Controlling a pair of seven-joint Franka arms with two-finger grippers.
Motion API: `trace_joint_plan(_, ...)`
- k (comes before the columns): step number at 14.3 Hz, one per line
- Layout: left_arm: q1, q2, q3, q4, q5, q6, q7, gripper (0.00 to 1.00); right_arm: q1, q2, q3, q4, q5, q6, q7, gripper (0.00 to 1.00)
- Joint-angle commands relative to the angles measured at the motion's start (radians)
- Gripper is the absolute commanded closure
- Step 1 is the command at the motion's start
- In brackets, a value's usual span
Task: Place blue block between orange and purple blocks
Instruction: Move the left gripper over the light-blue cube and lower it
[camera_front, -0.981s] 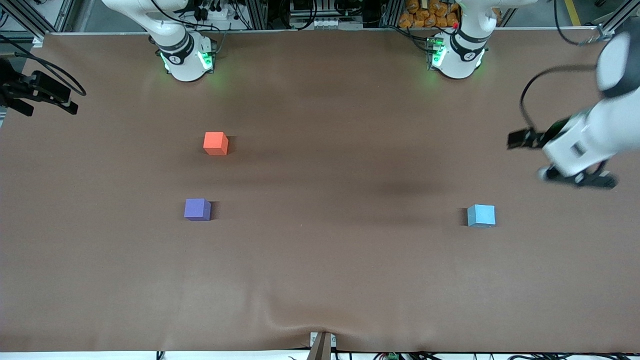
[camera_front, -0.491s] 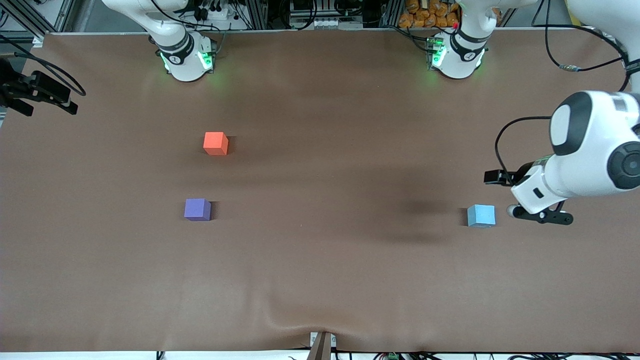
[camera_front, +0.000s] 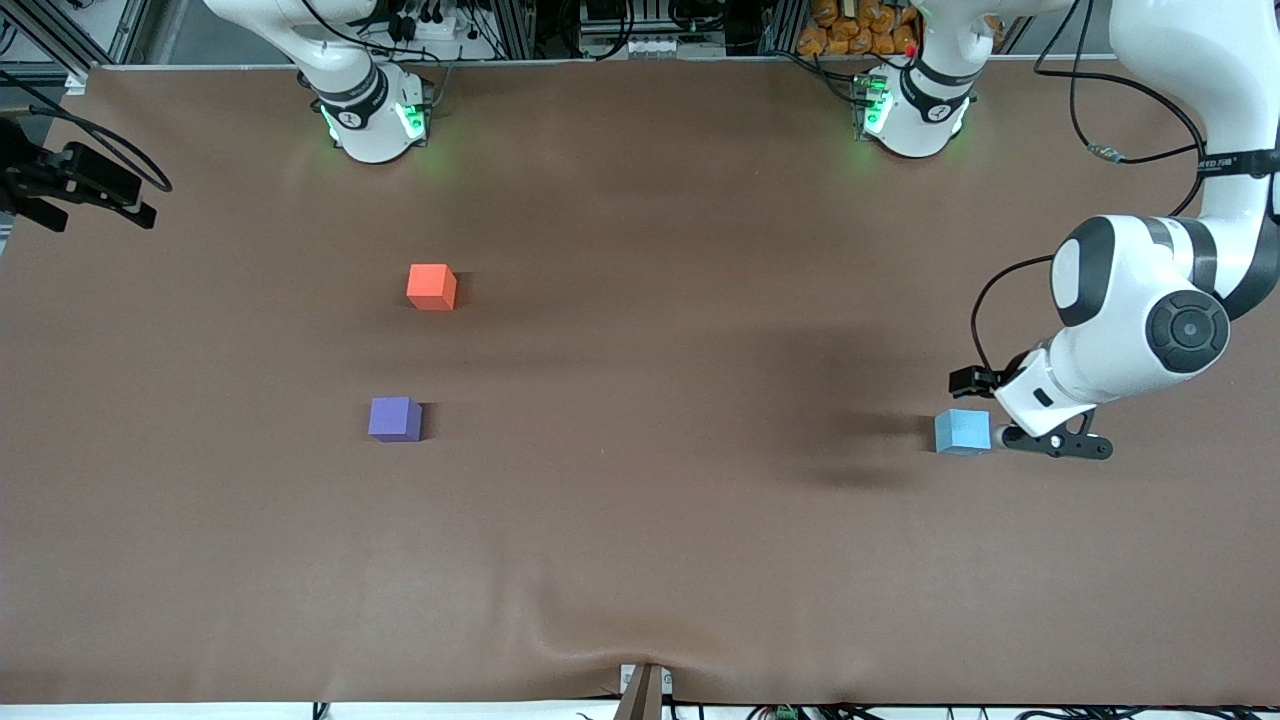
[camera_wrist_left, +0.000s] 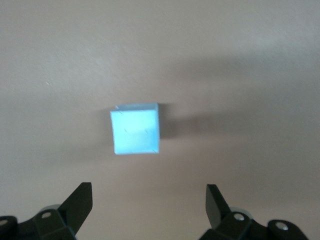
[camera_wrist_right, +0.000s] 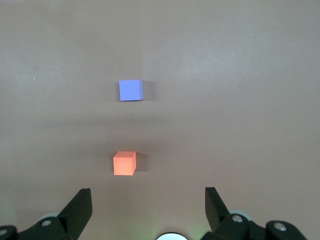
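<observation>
The blue block (camera_front: 962, 431) rests flat on the brown table (camera_front: 640, 560) toward the left arm's end, well apart from the other two blocks. The orange block (camera_front: 431, 286) and the purple block (camera_front: 394, 418) rest toward the right arm's end of the table, with the purple block nearer to the front camera than the orange block and a bare strip of table between them. Nothing lies in that gap. The left gripper (camera_front: 1052, 442) hangs well above the table and the blue block, on the side toward the left arm's end, and its dark fingers do not touch the block. In the left wrist view the blue block (camera_wrist_left: 135, 129) sits on the table ahead of the left gripper (camera_wrist_left: 149, 207), and the two fingertips (camera_wrist_left: 80, 200) are spread wide apart with only bare table between them, so the fingers are released and grasp nothing. The right arm waits with its wrist raised high above its end of the table. In the right wrist view the right gripper (camera_wrist_right: 148, 207) likewise shows both fingertips (camera_wrist_right: 80, 204) spread wide and empty, with the orange block (camera_wrist_right: 124, 163) and the purple block (camera_wrist_right: 131, 90) on the table far below it.
</observation>
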Motion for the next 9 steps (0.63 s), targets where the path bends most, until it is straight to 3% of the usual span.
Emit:
trace_joint_plan(1,0.015,0.030,-0.001,-0.043,0.050,0.093,0.006,0.00,0.008,-0.008,-0.006,-0.005,0.004,-0.005,-0.007,0.00)
trace_joint_plan(4,0.016,0.098,0.001,-0.037,0.107,0.148,0.004,0.00,0.010,-0.008,-0.006,-0.005,0.003,-0.007,-0.007,0.00)
trace_joint_plan(9,0.032,0.158,0.002,-0.034,0.107,0.179,0.003,0.00,0.010,-0.008,-0.006,-0.007,0.004,-0.010,-0.007,0.00)
